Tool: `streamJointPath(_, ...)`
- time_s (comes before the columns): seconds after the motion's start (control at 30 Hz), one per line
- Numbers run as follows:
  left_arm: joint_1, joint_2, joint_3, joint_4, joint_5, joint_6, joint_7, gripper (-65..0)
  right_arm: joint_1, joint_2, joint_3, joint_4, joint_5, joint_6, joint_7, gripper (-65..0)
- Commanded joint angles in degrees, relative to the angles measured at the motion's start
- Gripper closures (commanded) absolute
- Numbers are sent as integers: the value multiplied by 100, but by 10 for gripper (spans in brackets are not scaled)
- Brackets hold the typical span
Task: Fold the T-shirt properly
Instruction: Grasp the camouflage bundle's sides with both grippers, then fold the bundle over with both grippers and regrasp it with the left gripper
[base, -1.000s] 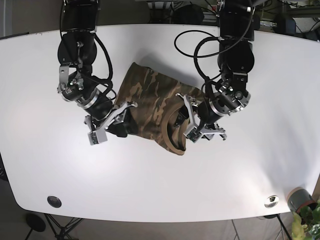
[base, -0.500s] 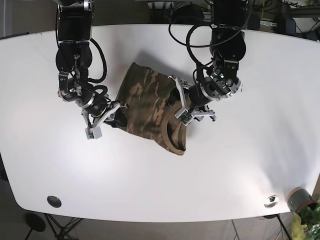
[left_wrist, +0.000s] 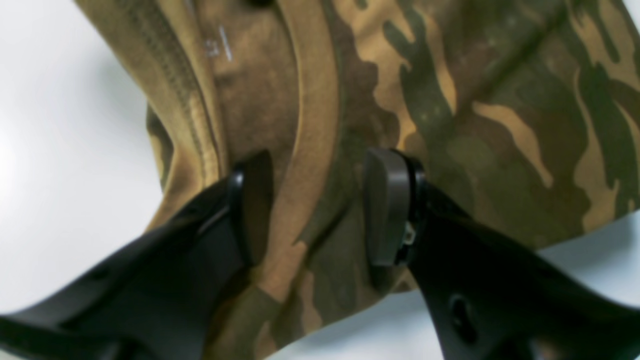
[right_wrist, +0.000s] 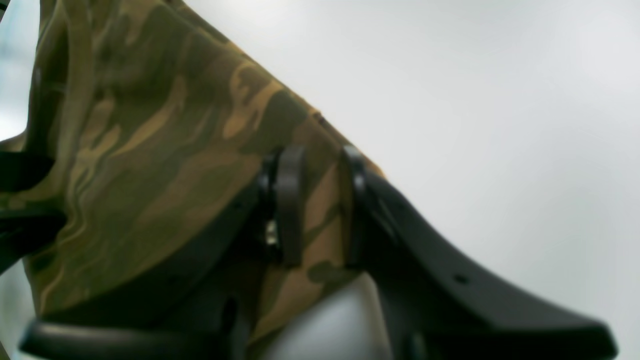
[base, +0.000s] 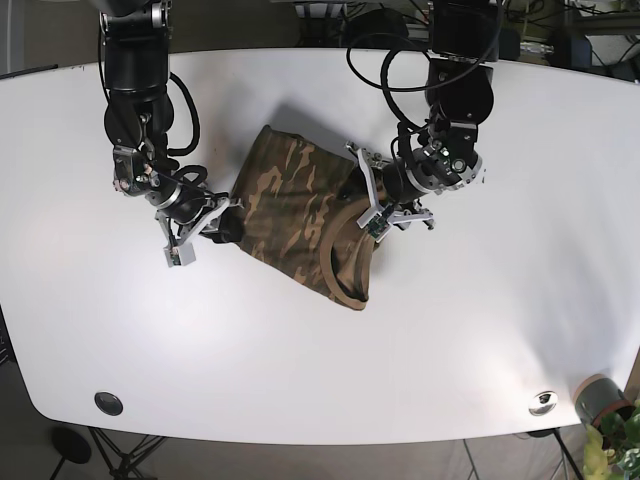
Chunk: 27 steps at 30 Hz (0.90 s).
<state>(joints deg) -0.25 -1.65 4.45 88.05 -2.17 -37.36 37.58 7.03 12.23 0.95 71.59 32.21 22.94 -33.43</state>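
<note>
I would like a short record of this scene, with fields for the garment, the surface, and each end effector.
garment: camouflage T-shirt, bunched, collar toward the front table edge
surface: white table
left end effector: fingers on both sides of the collar band, a gap visible, at the shirt's collar side
right end effector: fingers nearly together with a fold of shirt edge between them
other items: dark cup and small round metal fitting at the table corner

White counter (base: 300, 370) with rounded corners, evenly lit. Two round fittings sit near its front edge: one dark (base: 108, 403), one metallic (base: 543, 402). A potted plant (base: 608, 420) stands at right; dark floor (base: 30, 450) below.
</note>
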Motion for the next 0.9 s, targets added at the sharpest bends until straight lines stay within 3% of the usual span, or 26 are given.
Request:
streamJointPath(0.0, -164, -15, -10, 70, -68, -4, -123, -268, 119, 47, 15, 89, 89, 49, 95, -106)
streamJointPath(0.23, -357, -24, -1, -212, -42, -4, -123, -268, 110, 47, 6, 89, 89, 49, 95, -105)
streamJointPath(0.5, -1157, -173, 34, -1469, -68, -4, -150, -268, -65, 56, -3, 124, 89, 49, 86, -103)
streamJointPath(0.67, -1658, -182, 26, -1987, -68, -4, -150, -268, -347, 47, -3, 300, 89, 207, 77, -103)
streamJointPath(0.87, -2195, -182, 43, -2418, -68, -13, -158, -269, -690, -14, -82, 687, 89, 207, 68, -103)
